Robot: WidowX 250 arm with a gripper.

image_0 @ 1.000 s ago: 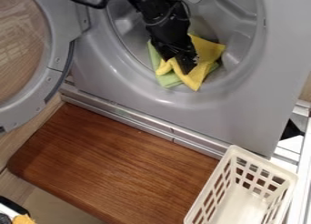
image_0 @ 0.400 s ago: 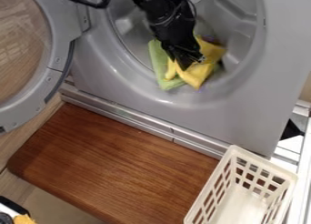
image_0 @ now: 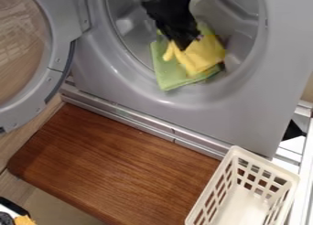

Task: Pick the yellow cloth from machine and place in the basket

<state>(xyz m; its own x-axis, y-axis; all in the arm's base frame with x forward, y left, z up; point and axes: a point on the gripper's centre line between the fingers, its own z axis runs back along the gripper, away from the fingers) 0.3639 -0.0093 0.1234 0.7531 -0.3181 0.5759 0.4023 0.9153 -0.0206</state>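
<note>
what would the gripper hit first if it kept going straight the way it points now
The yellow cloth, it seems: the gripper points down into it, perhaps already touching, though depth is unclear. The green cloth would likely come next.

One yellow cloth [image_0: 205, 55], one green cloth [image_0: 169, 77], one basket [image_0: 265, 163], one machine [image_0: 245, 114], one board [image_0: 122, 164]

Cloths [image_0: 205, 55] lie in the machine [image_0: 245, 114]; basket [image_0: 265, 162] before it (at the board's [image_0: 122, 164] right).

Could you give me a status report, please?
Pincer at the yellow cloth, grip unclear. Yellow cloth in the machine, not yet in the basket. Green cloth underneath, might drag along.
</note>
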